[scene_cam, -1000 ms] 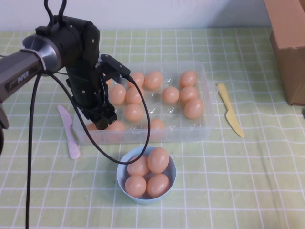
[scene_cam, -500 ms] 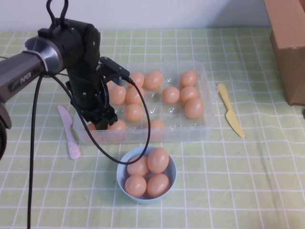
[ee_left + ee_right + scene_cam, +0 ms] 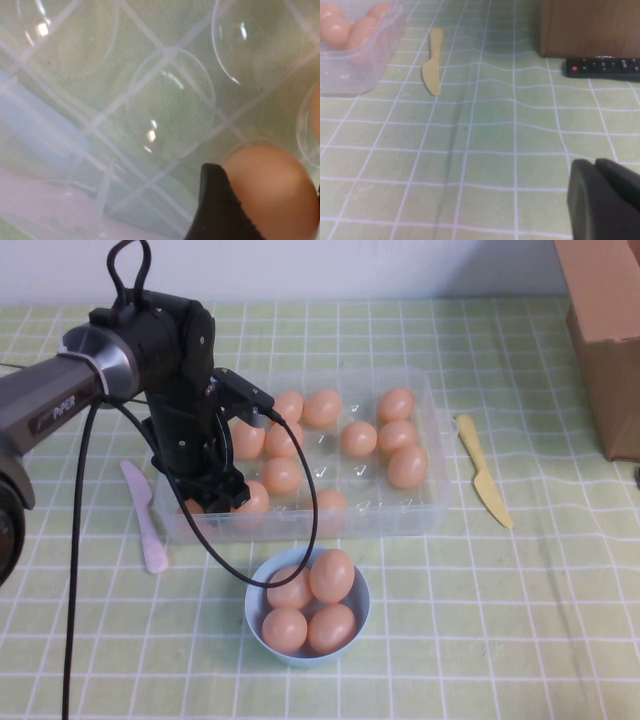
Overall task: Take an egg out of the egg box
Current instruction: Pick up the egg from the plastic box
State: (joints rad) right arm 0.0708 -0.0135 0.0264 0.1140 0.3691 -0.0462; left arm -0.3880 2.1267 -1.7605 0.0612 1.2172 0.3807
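Observation:
The clear plastic egg box [image 3: 405, 517] lies mid-table and holds several orange-tan eggs. My left gripper [image 3: 216, 496] reaches down into its front-left corner. In the left wrist view one egg [image 3: 272, 187] sits between the jaws: a black fingertip [image 3: 215, 210] presses on one side of it, and the other finger shows only as a sliver at the frame edge. Empty cell dimples [image 3: 170, 102] lie beyond it. My right gripper [image 3: 596, 167] is shut and empty, low over the cloth to the right of the box, out of the high view.
A light-blue bowl [image 3: 362, 592] with several eggs stands just in front of the box. A pink plastic knife [image 3: 146, 515] lies left of the box, a yellow one [image 3: 483, 472] right of it. A cardboard box [image 3: 605, 330] stands far right, with a remote control [image 3: 602, 66] by it.
My left arm has moved slightly down, keeping its gripper down in the box's front-left corner. The egg just right of the gripper has shifted slightly; the bowl has not moved.

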